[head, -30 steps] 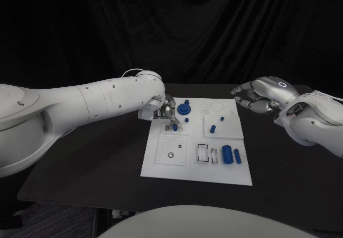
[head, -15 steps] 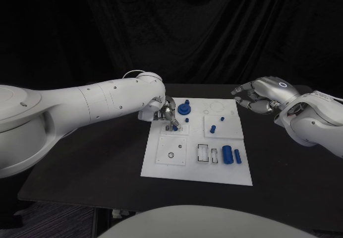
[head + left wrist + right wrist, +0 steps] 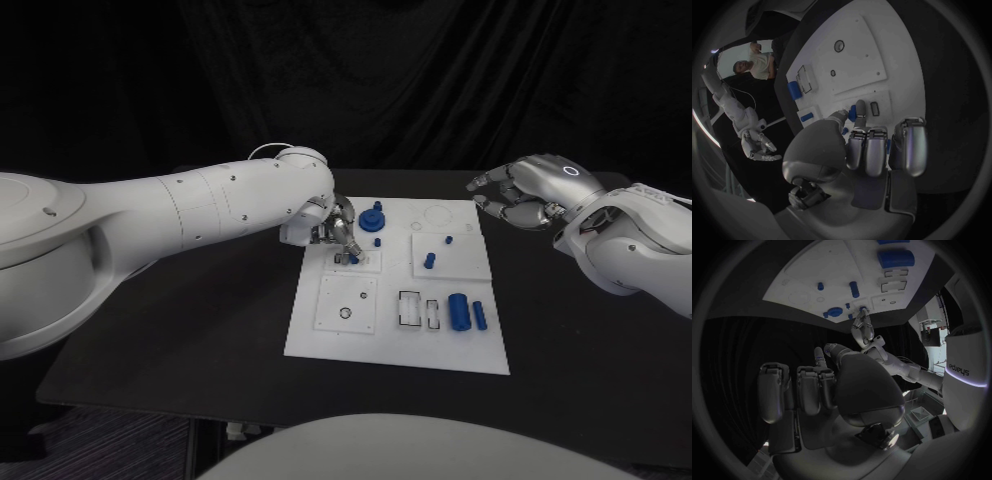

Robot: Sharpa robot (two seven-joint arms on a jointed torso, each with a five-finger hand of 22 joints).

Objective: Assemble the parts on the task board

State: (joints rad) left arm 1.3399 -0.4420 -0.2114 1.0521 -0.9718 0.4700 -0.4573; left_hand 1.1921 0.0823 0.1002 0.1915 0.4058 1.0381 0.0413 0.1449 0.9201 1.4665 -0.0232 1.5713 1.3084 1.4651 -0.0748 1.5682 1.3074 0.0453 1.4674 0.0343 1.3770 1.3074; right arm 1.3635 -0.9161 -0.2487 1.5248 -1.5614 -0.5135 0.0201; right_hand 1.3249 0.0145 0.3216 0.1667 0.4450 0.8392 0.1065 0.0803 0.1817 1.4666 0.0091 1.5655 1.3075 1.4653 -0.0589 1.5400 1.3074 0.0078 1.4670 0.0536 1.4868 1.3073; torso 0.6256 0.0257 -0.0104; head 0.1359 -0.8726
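Blue part (image 3: 353, 258) pinched by left hand (image 3: 333, 228) (over task board (image 3: 375, 335))

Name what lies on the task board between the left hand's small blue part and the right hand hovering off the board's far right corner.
In the head view, between the left hand with its small blue part and the right hand, the task board carries a blue peg and a smaller blue stud.

dim room, black backdrop | white board brightly lit | fisheye wrist views bend edges

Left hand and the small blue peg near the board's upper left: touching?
Touching. In the left wrist view, the left hand pinches the small blue peg between its fingertips over the task board.
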